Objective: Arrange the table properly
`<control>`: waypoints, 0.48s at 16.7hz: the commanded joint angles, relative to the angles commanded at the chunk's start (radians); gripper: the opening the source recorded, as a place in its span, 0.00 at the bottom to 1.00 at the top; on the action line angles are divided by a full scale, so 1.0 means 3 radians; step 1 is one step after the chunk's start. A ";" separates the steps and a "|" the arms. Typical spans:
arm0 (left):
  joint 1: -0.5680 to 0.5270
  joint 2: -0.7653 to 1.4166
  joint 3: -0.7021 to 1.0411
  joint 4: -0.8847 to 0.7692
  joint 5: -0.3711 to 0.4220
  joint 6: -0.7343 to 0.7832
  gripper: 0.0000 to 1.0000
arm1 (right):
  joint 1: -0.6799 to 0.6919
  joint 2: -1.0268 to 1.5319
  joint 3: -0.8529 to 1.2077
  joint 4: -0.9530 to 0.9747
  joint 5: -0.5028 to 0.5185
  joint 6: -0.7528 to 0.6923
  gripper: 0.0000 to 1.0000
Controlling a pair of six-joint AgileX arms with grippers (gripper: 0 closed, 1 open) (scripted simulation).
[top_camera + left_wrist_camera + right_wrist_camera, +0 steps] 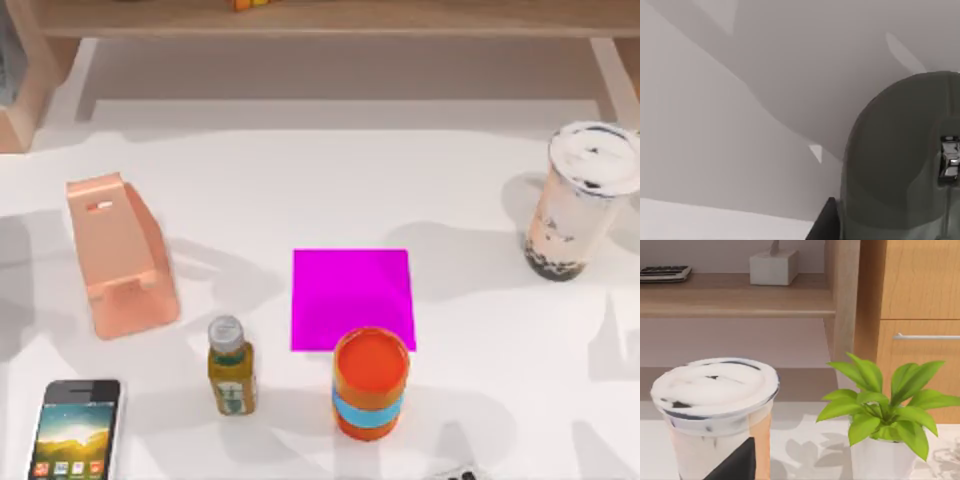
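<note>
Spreading wide beneath everything, the table (300,190) lies white; either gripper's state: cannot tell.

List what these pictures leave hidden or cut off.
- Phone: its lower end is cut off by the top view's bottom edge.
- Dark object at the same edge: a sliver, too little to identify.
- Yellow item on the shelf: cropped by the top edge.
- Bubble tea cup: base cut off in the right wrist view, partly behind a dark shape.
- Left wrist view: a grey curved body blocks part of it.
</note>
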 joint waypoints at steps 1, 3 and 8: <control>0.0000 0.0000 0.0000 0.0000 0.0000 0.0000 0.10 | 0.0000 0.0000 0.0000 0.0000 0.0000 0.0000 1.00; 0.0000 0.0000 0.0000 0.0000 0.0000 0.0000 0.00 | 0.0000 0.0000 0.0000 0.0000 0.0000 0.0000 1.00; 0.0000 0.0000 0.0000 0.0000 0.0000 0.0000 0.00 | 0.0000 0.0000 0.0000 0.0000 0.0000 0.0000 1.00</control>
